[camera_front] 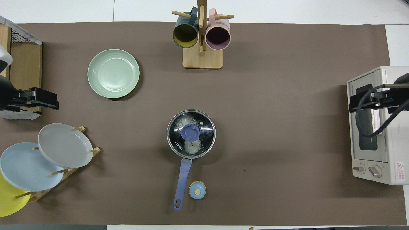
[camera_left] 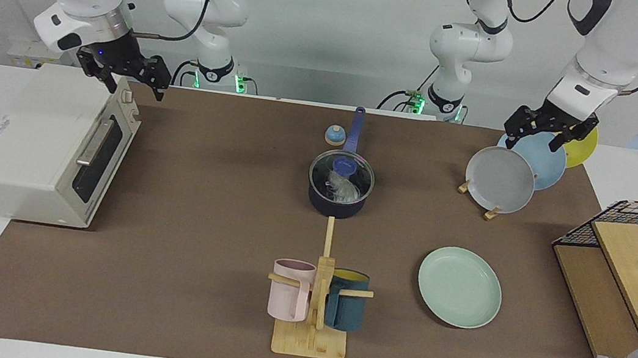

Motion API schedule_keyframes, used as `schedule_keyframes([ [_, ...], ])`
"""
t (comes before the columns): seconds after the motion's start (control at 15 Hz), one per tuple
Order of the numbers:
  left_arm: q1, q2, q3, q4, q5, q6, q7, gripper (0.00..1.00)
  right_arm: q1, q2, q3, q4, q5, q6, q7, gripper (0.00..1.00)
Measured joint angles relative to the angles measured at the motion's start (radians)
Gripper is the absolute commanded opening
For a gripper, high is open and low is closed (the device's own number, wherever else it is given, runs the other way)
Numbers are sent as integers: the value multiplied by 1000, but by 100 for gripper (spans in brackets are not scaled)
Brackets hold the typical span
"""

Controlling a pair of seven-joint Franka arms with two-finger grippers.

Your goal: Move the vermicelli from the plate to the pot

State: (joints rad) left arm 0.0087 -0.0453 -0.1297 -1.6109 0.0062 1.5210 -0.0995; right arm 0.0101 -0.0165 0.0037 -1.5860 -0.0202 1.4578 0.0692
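Both clumps of thin white vermicelli (camera_front: 191,134) lie inside the dark navy long-handled pot (camera_left: 335,203), under its glass lid (camera_front: 191,133), well away from either gripper's fingers. Nothing lies on the pale mint-green round plate (camera_left: 459,287). Left gripper (camera_left: 542,132) hangs over the plate rack (camera_left: 517,168), right gripper (camera_left: 122,72) over the white toaster oven (camera_left: 46,143); both have fingers apart, holding nothing. I judge little risk remains beyond a descending arm clipping rack or oven.

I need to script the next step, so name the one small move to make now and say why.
Probably none beyond parking: the vermicelli already lies in the pot under its glass lid, and the plate is bare. The right gripper is over the toaster oven, the left gripper over the plate rack, both open and holding nothing.
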Motion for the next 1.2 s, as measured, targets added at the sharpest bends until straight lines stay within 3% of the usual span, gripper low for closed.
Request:
schedule_keyframes([
  [1.2,0,0,0,0,0,0,0,100,-13,-2,5,0,1,2,-46,100],
])
